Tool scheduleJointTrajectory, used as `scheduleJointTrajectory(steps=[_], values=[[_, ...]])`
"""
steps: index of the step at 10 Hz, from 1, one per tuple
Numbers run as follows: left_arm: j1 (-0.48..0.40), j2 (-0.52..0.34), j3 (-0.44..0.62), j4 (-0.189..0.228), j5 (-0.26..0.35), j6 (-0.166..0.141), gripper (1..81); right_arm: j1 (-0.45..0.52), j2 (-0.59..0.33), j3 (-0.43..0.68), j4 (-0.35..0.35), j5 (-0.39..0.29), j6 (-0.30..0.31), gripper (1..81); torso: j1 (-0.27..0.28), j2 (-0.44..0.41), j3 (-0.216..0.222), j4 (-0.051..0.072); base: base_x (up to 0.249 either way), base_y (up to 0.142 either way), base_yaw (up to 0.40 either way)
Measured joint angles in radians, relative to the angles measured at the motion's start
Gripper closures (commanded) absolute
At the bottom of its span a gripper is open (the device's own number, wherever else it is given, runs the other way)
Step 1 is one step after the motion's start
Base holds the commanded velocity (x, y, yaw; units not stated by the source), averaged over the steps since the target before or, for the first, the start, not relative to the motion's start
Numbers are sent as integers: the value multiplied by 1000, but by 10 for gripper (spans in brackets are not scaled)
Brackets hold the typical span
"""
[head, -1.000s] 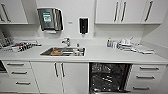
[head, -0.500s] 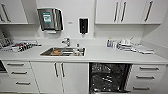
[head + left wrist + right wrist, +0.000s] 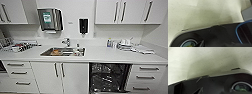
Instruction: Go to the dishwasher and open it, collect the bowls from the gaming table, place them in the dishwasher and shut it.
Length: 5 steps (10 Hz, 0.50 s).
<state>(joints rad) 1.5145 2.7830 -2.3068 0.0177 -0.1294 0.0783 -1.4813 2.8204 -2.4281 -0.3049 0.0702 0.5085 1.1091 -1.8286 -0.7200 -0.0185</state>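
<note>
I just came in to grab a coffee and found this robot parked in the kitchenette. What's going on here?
The robot is facing the kitchen counter and isn't handling anything at this moment. The dishwasher under the counter, to the right of the sink, stands open, with its dark inside and wire racks showing. No bowls can be seen in it. Both wrist cameras look down at a pale speckled floor.

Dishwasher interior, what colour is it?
Dark, nearly black, with pale wire racks; the dishwasher stands open, best seen in the head view.
</note>
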Motion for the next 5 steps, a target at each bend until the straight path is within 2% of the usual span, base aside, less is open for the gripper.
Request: scheduleJointTrajectory(steps=[3, 5], values=[[13, 1, -8, -3, 1, 0, 10, -23, 30, -26, -13, -1, 0, 10, -9, 12, 0, 0, 0, 0, 0], [8, 13, -11, -2, -1, 0, 10, -21, 28, -27, -14, 0, 0, 10, -47, 72, 0, 0, 0, 0, 0]])
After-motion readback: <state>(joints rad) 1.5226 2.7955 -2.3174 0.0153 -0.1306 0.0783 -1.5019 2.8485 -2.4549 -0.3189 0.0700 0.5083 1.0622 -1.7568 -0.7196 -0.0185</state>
